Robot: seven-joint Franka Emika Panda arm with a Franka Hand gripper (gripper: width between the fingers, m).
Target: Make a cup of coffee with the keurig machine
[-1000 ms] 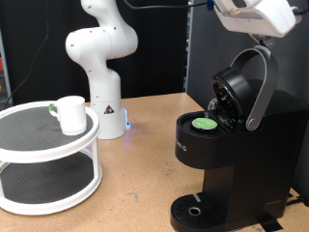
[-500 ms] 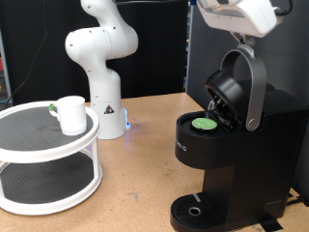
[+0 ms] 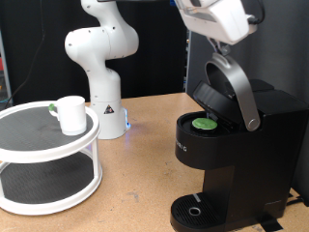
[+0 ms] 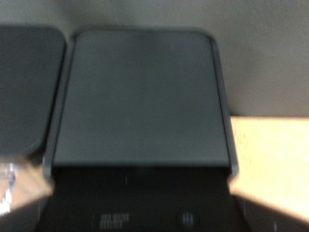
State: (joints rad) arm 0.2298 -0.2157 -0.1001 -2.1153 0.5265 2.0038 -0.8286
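The stiff hinged lid of the large boxy black keurig machine [image 3: 227, 145], half open over a green pod [image 3: 204, 123], is judged best pressed at its silver-grey curved handle [image 3: 239, 92], while the white gripper [image 3: 218, 17] is seen above it, its fingers' spread not discernible.

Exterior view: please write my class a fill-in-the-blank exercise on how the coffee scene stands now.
1. The pod sitting in the keurig machine has a ____ top.
2. The cup stands on the ____ shelf of the round white stand.
3. The machine's lid is partly ____.
4. The colour of the cup is ____.

Missing words: green; upper; open; white
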